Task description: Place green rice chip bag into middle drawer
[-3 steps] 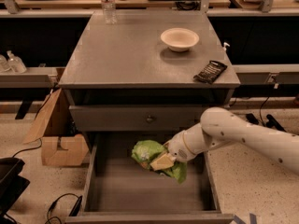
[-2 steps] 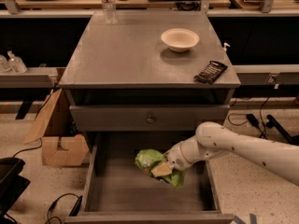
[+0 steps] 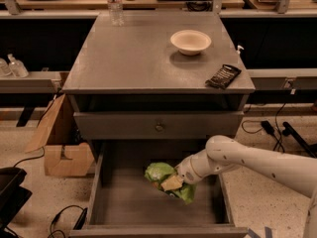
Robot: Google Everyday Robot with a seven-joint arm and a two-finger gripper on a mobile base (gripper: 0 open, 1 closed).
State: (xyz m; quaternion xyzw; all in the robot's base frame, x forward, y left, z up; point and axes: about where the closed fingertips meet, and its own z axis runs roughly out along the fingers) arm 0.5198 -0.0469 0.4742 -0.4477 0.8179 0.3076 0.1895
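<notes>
The green rice chip bag is lime-green with a paler patch and sits low inside the open middle drawer, toward its right back part, at or just above the floor. My gripper reaches into the drawer from the right at the end of the white arm and is opening at the bag's right side. The bag's upper right edge is partly hidden by the gripper.
A closed grey drawer front with a round knob is above the open drawer. On the cabinet top stand a white bowl, a black packet and a water bottle. A cardboard box stands on the floor at left.
The arm has lowered and moved slightly right, carrying the green bag deeper into the open drawer.
</notes>
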